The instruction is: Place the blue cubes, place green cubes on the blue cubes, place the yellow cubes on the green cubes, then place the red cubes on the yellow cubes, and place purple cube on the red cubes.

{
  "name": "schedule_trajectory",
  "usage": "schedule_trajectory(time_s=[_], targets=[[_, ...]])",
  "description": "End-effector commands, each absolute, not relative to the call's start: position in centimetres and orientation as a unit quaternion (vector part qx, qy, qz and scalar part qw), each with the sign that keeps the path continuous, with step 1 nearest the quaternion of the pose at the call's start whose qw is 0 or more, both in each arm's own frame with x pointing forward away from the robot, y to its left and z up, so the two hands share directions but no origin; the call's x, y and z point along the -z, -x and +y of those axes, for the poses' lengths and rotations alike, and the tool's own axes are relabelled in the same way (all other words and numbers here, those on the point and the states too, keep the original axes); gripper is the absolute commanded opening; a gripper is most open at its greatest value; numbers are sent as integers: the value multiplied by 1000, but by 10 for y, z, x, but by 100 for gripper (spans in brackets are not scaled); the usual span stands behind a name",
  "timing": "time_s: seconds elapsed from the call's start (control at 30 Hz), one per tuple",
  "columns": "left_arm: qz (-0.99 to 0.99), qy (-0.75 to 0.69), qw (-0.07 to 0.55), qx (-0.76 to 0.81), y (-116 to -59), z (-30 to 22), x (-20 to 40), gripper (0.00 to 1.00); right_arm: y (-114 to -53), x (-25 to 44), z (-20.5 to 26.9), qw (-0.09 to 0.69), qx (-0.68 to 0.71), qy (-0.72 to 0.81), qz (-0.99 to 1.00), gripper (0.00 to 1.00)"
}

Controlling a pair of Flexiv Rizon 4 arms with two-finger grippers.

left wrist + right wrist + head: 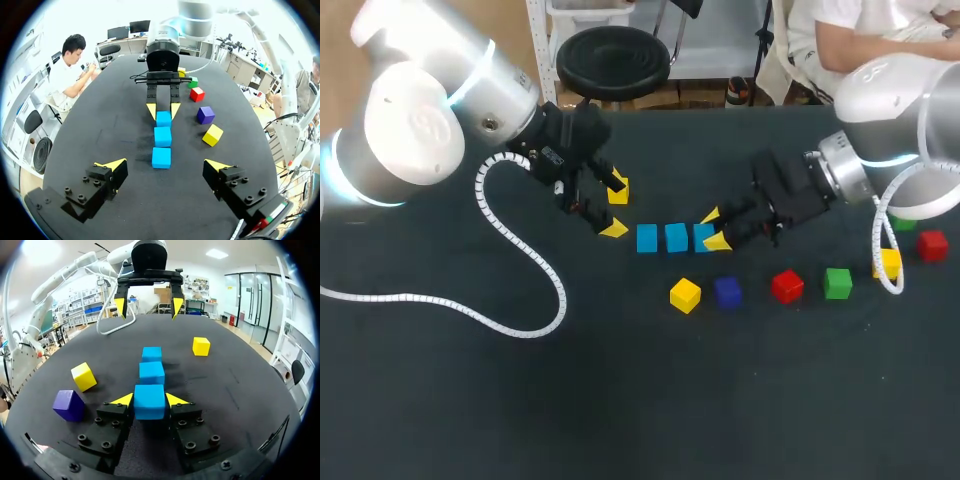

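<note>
**Head view.** Locate the row of three light-blue plastic cubes point(676, 237) lying end to end on the dark table point(620, 400). Find the right gripper point(714, 228) at the row's right-arm end, pinching the end blue cube point(703, 237) from two sides, in line with its neighbour. Find the left gripper point(616, 208) just off the row's opposite end, fingers spread, holding nothing. Note the nearer green plastic cube point(837, 283) and the farther green cube point(905, 222), both well apart from the row, off its right-arm end. Judge the right arm nearer to both.

**Left wrist view.** Confirm the left gripper point(165, 166) wide open and empty, with the row ahead of it. Read the row's long axis as running straight from this gripper to the right gripper point(163, 111), closed about the end blue cube point(163, 118) at the row's far end. Note the yellow plastic cube point(212, 135), the purple cube point(205, 114) and the red cube point(197, 94) beside the row, apart from it.

**Right wrist view.** See the end blue cube point(149, 401) held between the right gripper's fingertips point(176, 400), both touching its side faces. Find the row's other two cubes directly ahead and the left gripper point(148, 305) beyond them. No green cube visible here.

**Judgement.** Treat the blue layer as laid once released. Open the fingers and back away along the row's axis, to avoid nudging the neighbour. Assign the green pick-up to the right arm.
</note>
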State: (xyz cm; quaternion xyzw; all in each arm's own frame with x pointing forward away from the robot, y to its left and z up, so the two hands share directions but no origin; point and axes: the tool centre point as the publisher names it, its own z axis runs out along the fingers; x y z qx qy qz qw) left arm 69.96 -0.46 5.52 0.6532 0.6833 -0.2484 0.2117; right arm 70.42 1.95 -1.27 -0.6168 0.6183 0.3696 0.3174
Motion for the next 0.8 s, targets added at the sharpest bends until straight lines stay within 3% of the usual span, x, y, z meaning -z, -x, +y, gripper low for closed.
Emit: schedule_trajectory(time_s=[0.03,0.8], targets=[[682,-654,213,249,-699,-3,-55,100,-708,16,20,316,-375,617,615,0],[682,-654,213,249,-699,-3,-55,100,-711,15,19,321,-390,624,597,0]])
